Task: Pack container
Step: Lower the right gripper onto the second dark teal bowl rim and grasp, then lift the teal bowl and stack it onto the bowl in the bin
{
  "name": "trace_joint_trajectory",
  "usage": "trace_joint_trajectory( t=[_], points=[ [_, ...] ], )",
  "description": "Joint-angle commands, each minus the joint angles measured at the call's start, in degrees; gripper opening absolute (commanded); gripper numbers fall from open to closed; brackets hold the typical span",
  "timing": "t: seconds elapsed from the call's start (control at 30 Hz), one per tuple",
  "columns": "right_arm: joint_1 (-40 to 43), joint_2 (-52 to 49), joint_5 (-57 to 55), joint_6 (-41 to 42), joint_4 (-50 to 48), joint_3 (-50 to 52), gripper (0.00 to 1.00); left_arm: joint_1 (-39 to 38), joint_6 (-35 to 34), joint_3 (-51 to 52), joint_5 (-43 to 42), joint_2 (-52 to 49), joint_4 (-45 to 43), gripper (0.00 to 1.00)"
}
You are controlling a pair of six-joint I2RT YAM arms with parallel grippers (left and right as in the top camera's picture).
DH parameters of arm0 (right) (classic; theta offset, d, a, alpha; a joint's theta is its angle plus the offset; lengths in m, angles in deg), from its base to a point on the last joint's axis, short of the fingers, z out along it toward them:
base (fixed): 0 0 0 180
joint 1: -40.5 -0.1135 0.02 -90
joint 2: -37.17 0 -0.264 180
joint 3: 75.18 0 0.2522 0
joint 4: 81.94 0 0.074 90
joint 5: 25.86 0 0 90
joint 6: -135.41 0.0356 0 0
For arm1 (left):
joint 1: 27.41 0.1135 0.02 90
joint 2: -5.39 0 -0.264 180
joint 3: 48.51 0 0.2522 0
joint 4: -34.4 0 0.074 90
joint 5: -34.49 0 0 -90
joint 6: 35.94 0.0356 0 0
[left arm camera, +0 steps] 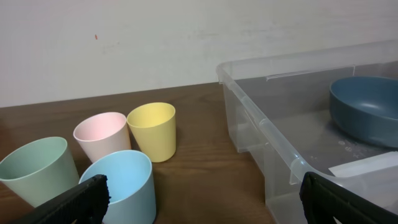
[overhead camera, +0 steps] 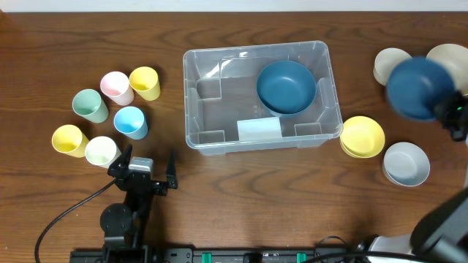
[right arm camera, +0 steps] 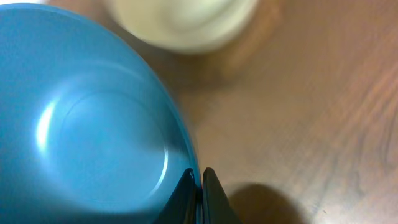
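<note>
Black left gripper (overhead camera: 150, 155) with trailing black cable (overhead camera: 73, 204).

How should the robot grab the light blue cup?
By the rim, from straight above. The light blue cup stands upright with its mouth open, so one jaw can slip inside and the other outside. Probably best on the side facing the container, where no other cup stands near; the pink cup and green cup stand on its other sides.
</note>
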Motion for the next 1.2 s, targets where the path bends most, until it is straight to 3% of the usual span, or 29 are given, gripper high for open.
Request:
trace_joint_trajectory(
  t=[0.0, 0.13, 0.27, 0.67, 1.17],
  points=[
    [-1.3, 8.0, 8.3, 1.8, -0.3, -2.0, 0.01, 0.3, 0.3, 1.1, -0.7, 0.3, 1.8, 0.98],
    [-5.2, 12.8, 15.8, 2.9, -0.3, -2.0, 0.01, 0.3, 0.3, 1.1, -0.7, 0.3, 1.8, 0.98],
    [-14.5, 14.6, 16.3, 3.8, -0.5, -2.0, 0.01, 0.3, 0.3, 1.1, -0.7, 0.3, 1.8, 0.98],
    [-41.2, 6.4, -4.7, 4.1, -2.7, -2.0, 0.01, 0.3, 0.3, 1.1, -0.7, 0.3, 1.8, 0.98],
    [-44.3, -5.2, -9.4, 4.7, -4.0, -1.8, 0.01, 0.3, 0.3, 1.1, -0.7, 0.3, 1.9, 0.98]
  ],
)
